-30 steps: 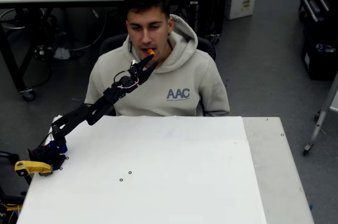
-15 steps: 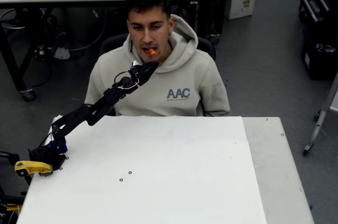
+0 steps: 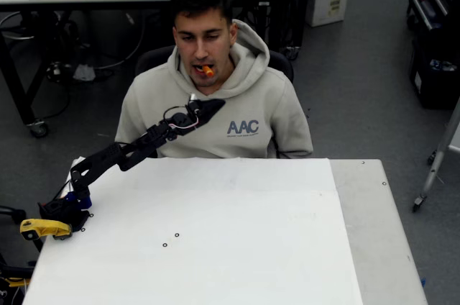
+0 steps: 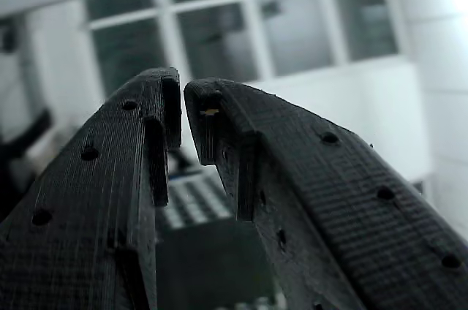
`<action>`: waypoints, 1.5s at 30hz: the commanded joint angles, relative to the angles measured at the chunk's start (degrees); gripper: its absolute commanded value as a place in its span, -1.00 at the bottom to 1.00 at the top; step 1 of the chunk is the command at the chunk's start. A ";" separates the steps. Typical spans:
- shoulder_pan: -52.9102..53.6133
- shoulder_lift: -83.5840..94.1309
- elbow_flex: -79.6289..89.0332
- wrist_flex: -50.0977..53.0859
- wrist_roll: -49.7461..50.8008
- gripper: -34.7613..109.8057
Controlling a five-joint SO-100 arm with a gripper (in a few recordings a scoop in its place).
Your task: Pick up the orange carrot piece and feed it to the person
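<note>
- Sitting between the lips of the person (image 3: 215,96), the orange carrot piece (image 3: 207,70) was clear of the robot, one end poking out of the mouth.
- It looked light, stiff and small, likely a little slick; any grip on it would best take the short sides across the middle, with gentle pressure so it would not squirt out.
- The gripper (image 3: 214,106) hung below the chin, in front of the hoodie's collar, apart from the carrot and pointing to the right of the overhead view.
- In the wrist view the fingertips (image 4: 170,98) stood nearly together with a thin gap and nothing between them.
- The black arm (image 3: 122,154) stretched from its base at the left edge of the white table (image 3: 237,240), up and out past the far edge toward the person's chest.
- A yellow clamp (image 3: 42,228) sat by the base.
</note>
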State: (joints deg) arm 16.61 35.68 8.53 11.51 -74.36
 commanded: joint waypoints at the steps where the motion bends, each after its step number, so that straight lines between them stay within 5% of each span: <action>1: 0.97 22.94 13.62 0.26 6.59 -0.56; 11: 0.62 53.35 49.13 0.26 29.62 -0.56; 26: 0.44 77.87 86.66 0.26 44.38 -0.56; 45: -14.94 110.48 136.41 0.26 48.43 -0.55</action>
State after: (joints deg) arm 3.69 137.55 138.96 11.51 -25.31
